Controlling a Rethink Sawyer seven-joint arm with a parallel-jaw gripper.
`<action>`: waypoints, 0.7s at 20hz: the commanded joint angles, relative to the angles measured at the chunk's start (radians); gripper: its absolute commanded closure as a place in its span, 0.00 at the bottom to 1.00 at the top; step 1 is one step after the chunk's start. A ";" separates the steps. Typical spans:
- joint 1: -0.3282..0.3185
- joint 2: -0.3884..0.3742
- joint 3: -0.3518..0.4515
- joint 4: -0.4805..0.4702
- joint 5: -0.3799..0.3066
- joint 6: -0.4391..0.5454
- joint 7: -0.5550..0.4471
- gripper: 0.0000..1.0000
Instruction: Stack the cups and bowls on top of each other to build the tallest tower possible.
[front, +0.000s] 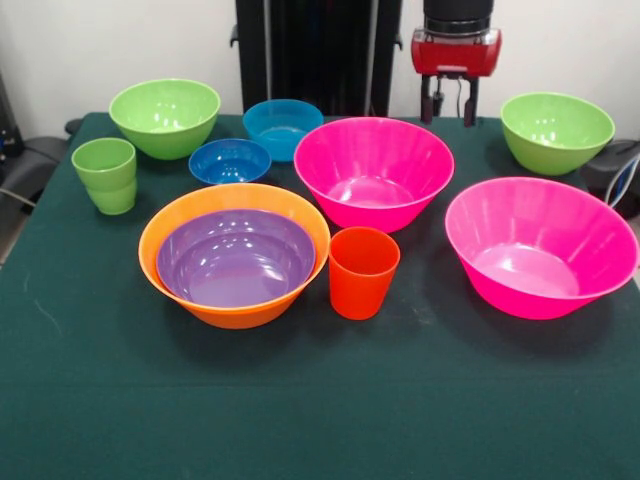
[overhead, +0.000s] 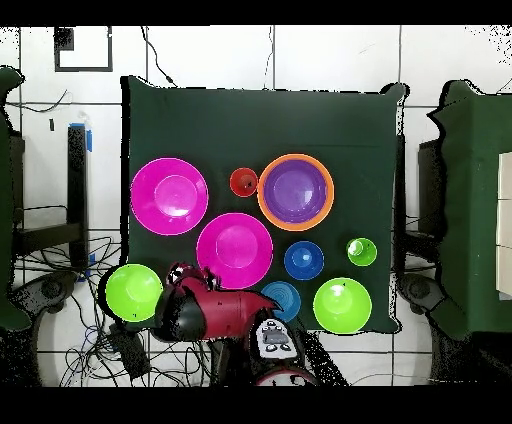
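Note:
The purple bowl (front: 235, 262) (overhead: 295, 190) sits nested inside the large orange bowl (front: 235, 316) (overhead: 324, 205) at the table's middle. The orange-red cup (front: 363, 272) (overhead: 243, 182) stands upright beside it. The light green cup (front: 105, 175) (overhead: 361, 251) stands apart. Two pink bowls (front: 372, 170) (front: 540, 245), two green bowls (front: 165, 115) (front: 557, 130), a light blue bowl (front: 282, 125) and a small dark blue bowl (front: 230, 160) stand singly. My gripper (front: 448, 108) (overhead: 180, 274) hangs open and empty above the table's far edge, between a pink and a green bowl.
A dark green cloth (front: 320, 410) covers the table. The robot's black pedestal (front: 318, 50) stands behind the far edge. Chairs (overhead: 470, 200) stand at both sides of the table in the overhead view.

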 joint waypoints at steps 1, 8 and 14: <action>0.030 0.124 -0.003 -0.086 -0.043 -0.118 0.103 0.00; 0.051 0.167 -0.035 -0.114 -0.044 -0.178 0.100 0.00; 0.043 0.222 -0.032 -0.131 -0.060 -0.234 0.105 0.00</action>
